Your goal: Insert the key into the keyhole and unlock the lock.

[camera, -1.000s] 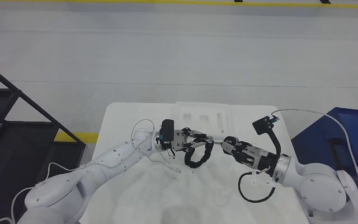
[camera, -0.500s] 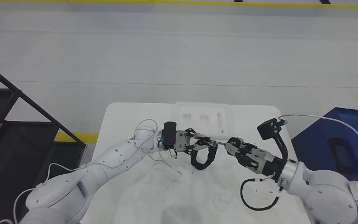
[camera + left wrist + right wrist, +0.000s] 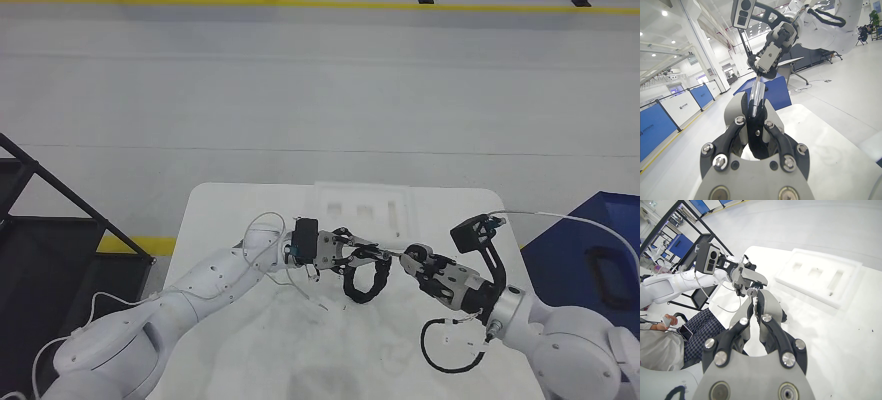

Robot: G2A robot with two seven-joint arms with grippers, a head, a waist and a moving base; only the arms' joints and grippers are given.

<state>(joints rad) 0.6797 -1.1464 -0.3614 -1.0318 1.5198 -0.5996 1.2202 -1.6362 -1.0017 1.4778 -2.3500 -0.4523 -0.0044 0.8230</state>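
My left gripper (image 3: 754, 103) is clamped hard on the lock (image 3: 757, 92) — a polished chrome cylinder joined to a black sheathed cable loop. The pads pinch the cylinder's rear end, where the black cable joins it. The bare chrome front end sticks out past my fingertips toward the other arm. The cable loop (image 3: 364, 284) curls out beside that gripper, on the side toward my body. From the top view I cannot tell whether it touches the table.

My right gripper (image 3: 754, 301) is pressed together on the small flat silver metal key (image 3: 759, 78), blade pointing out past the fingertips. The two grippers face each other tip to tip, roughly in one line. In the left wrist view the blade runs straight from the right fingers to the cylinder's end face and meets it. In the right wrist view the round face with the slotted keyhole (image 3: 751, 292) sits right at my fingertips, key tip at the slot — how deep it goes, I cannot tell.

Lock and key are both held above the white rectangular table (image 3: 250, 340), over its middle. Beyond them, toward the far edge, lies a white foam tray (image 3: 804, 283) with three rectangular recesses, apart from both grippers.
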